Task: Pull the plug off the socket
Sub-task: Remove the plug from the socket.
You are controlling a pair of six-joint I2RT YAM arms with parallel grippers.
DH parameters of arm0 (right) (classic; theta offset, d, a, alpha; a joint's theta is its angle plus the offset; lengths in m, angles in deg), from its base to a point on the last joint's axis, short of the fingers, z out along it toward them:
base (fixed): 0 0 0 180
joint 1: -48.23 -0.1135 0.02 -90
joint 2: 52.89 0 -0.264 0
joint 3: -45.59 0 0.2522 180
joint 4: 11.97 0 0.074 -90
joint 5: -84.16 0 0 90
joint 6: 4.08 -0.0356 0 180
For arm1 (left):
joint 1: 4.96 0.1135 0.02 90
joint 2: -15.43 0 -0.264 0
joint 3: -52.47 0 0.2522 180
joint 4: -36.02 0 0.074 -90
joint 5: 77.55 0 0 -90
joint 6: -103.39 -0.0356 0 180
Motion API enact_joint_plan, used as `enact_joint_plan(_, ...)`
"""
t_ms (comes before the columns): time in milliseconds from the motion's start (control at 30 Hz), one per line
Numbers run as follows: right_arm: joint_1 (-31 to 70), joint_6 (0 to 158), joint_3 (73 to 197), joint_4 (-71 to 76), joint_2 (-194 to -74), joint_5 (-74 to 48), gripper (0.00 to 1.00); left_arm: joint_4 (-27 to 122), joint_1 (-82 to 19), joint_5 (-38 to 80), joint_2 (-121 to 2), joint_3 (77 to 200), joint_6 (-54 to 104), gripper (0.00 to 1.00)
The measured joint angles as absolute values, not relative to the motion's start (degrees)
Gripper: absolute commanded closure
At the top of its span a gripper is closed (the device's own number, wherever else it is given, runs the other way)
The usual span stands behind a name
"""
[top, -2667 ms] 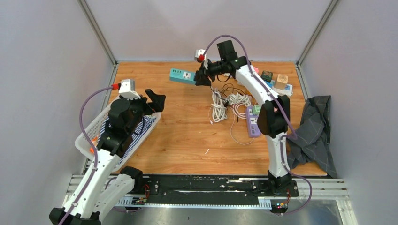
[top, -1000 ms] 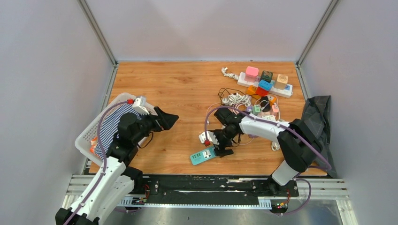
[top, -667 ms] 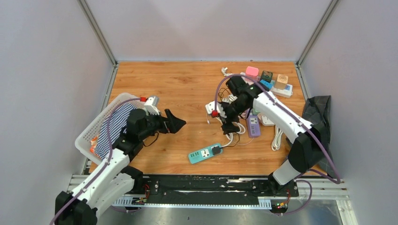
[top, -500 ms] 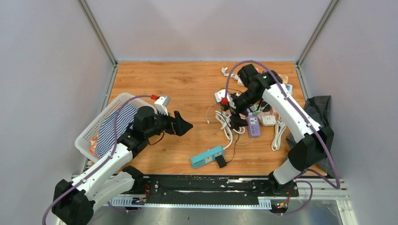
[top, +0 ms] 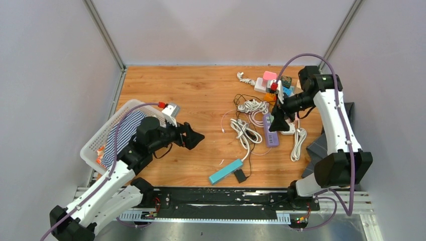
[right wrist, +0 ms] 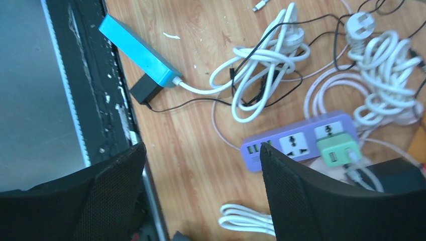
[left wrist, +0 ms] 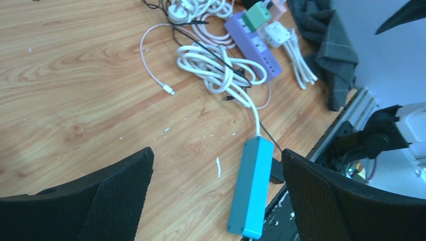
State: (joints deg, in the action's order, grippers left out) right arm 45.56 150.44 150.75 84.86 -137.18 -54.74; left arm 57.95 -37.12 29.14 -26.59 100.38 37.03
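White arm links [top: 337, 120], black joints [top: 341, 168], looping purple cables [top: 307, 54], broad black mesh-textured pincer fingers [left wrist: 115, 196]

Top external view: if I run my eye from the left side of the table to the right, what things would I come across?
white basket holding striped cloth → teal power strip → purple power strip → dark grey cloth. The cable coils and the plugs overlap these, so I leave them out.
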Motion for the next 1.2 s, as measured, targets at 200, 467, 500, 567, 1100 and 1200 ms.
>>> enact_joint_plan(200,51.0,146.3,136.5,81.6,-128.5,-60.3,0.19,56.6,-42.2,28.7,-16.7,93.0,42.3,0.06)
enact_joint_plan(467,53.6,134.3,110.2,65.7,-101.2,-61.6,0.02,64.7,-59.3,19.5,-9.5,87.6,46.3,0.06)
enact_joint_plan(500,54.9,133.3,109.5,64.2,-98.7,-62.0,0.02,65.5,-60.3,18.7,-9.3,87.7,46.4,0.06)
enact_joint_plan(567,57.8,131.6,108.6,61.0,-94.2,-62.9,0.01,66.8,-61.0,17.3,-9.3,87.7,46.4,0.05)
enact_joint_plan(1100,62.8,128.6,103.1,51.6,-93.5,-65.3,0.01,52.9,-78.9,2.7,-21.1,87.0,35.9,0.04)
enact_joint_plan(1200,62.8,128.6,102.6,51.0,-92.8,-65.2,0.02,52.0,-85.5,-4.4,-27.6,87.2,34.5,0.05)
